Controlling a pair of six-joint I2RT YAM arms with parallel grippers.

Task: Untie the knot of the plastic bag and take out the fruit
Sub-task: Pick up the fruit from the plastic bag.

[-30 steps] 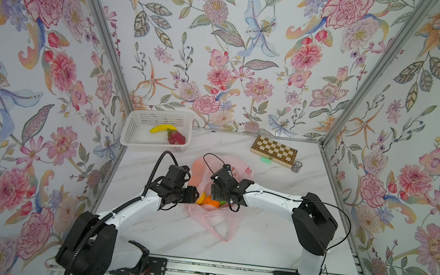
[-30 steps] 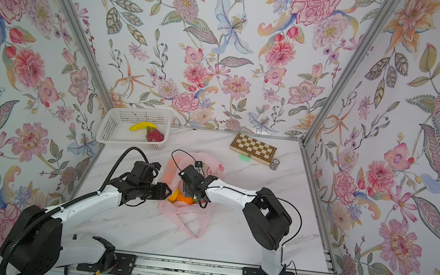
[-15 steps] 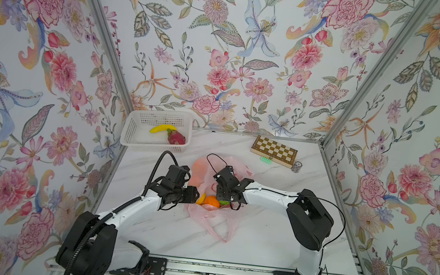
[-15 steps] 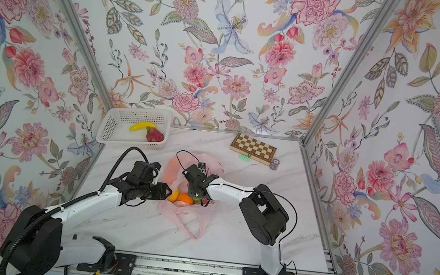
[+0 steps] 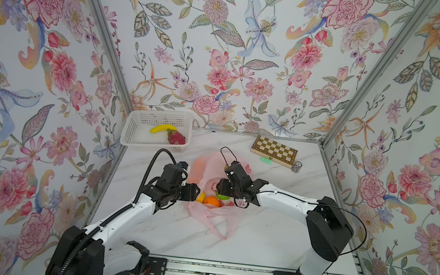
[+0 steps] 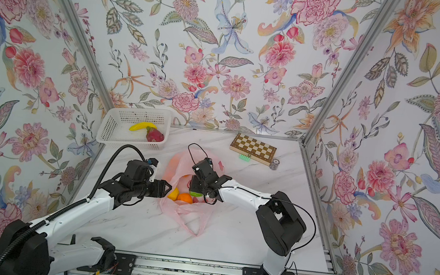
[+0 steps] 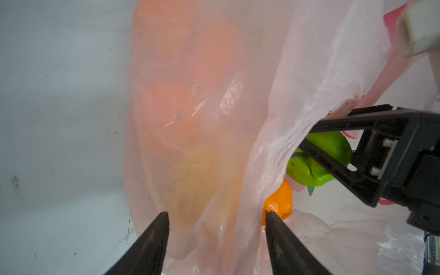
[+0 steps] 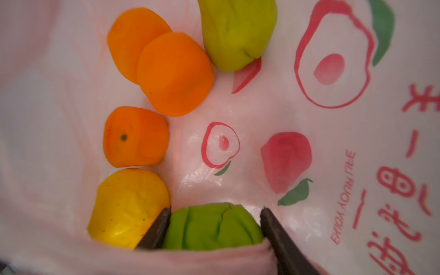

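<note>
Right claw (image 8: 215, 209) is seen clenched on a green fruit (image 8: 212, 226) inside the plastic bag (image 8: 297, 114), one finger pressed to each side of it. Left claw (image 7: 215, 213) is held released at the bag's mouth, its jaws apart with loose pink film lying between them. No knot can be made out. The bag, laid about the middle of the tabletop (image 5: 258, 233), gapes open, its handles (image 5: 217, 222) trailed toward the near edge. The untying is therefore judged done, and the emptying is in hand. Inside are also seen oranges (image 8: 175, 73), a yellow fruit (image 8: 128, 204) touching the gripped one, and a yellow-green piece (image 8: 238, 33). Next, the green fruit would need to be lifted clear through the mouth without the film being dragged along. It would probably then be carried to the white basket (image 5: 129, 133) at the far left corner, where a dragon fruit (image 5: 176, 137) is lodged beside a banana (image 5: 162, 128).
</note>
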